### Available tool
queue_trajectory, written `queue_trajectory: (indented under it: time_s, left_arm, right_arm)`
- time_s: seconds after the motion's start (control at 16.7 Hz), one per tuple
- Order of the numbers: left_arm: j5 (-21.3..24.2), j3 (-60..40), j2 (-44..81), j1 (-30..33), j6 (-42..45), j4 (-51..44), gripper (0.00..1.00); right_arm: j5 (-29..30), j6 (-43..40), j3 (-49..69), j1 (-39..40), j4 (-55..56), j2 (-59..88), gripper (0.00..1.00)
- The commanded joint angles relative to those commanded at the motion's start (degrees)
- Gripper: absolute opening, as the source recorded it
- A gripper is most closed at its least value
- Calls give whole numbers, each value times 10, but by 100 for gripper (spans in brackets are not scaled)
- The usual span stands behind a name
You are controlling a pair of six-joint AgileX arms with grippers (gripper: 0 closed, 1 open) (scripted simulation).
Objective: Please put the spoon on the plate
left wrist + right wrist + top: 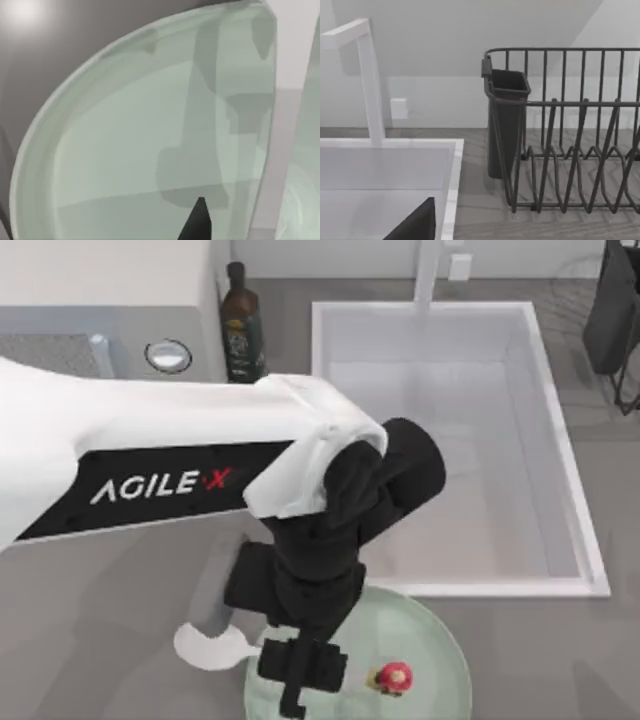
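- Your left gripper (300, 680) hangs over the plate's (440, 650) left part at the table's near edge, its jaws closed on the spoon.
- The spoon (212, 645) is in the left gripper, its bowl just past the plate's left rim.
- The small red end of the spoon's handle is over the plate.
- Beyond, the white sink (560, 450).
- The right wrist view faces a dish rack (570, 150).

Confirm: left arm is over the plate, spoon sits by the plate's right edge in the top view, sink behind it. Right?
Not quite. In the top view the spoon is in the left gripper, its bowl at the left edge of the plate, not the right. The rest holds: the left gripper is over the plate, and the sink lies behind it.
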State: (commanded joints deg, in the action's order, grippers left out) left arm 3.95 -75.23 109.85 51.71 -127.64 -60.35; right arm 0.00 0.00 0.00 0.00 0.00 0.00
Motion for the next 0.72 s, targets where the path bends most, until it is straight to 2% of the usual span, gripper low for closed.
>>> queue_trajectory:
  time_s: [0.3,0.48,0.72]
  left_arm:
    - [-39,-34,-3,55,-163,-12,0]
    - [-51,-45,-6,67,-196,-16,0]
    - [-51,-45,-6,67,-196,-16,0]
  right_arm:
    - [0,0,0,0,0,0,100]
    - [0,0,0,0,0,0,100]
    - [0,0,0,0,0,0,100]
